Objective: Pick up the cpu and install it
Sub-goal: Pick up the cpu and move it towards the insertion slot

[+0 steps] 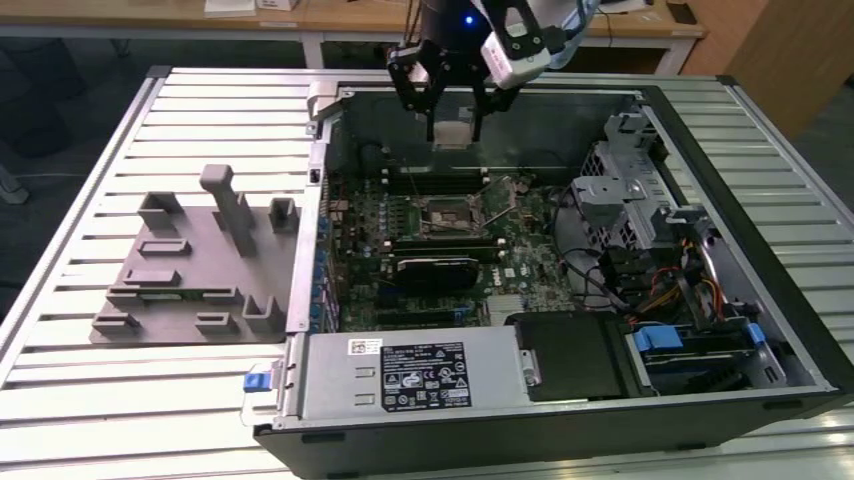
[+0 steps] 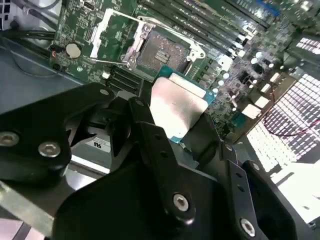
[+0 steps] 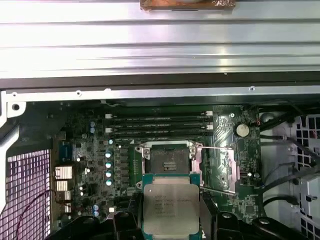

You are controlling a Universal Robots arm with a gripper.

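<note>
The cpu (image 3: 169, 204), a flat square chip with a pale silver top and a green rim, is held between my gripper's fingers (image 2: 150, 135). In the exterior view my gripper (image 1: 453, 128) hangs over the far part of the open computer case, shut on the cpu (image 1: 454, 132). The motherboard socket (image 1: 450, 217) lies below and nearer the camera, its metal retention frame swung open. Both wrist views show the open socket (image 3: 169, 159), bare inside, a short way beyond the cpu (image 2: 175, 107).
A grey plastic holder block (image 1: 200, 260) with upright posts sits on the slatted table at the exterior view's left. Inside the case stand a power supply (image 1: 407, 375), drive cage (image 1: 641, 190) and cable bundles (image 1: 667, 290). Memory slots (image 3: 160, 125) run beside the socket.
</note>
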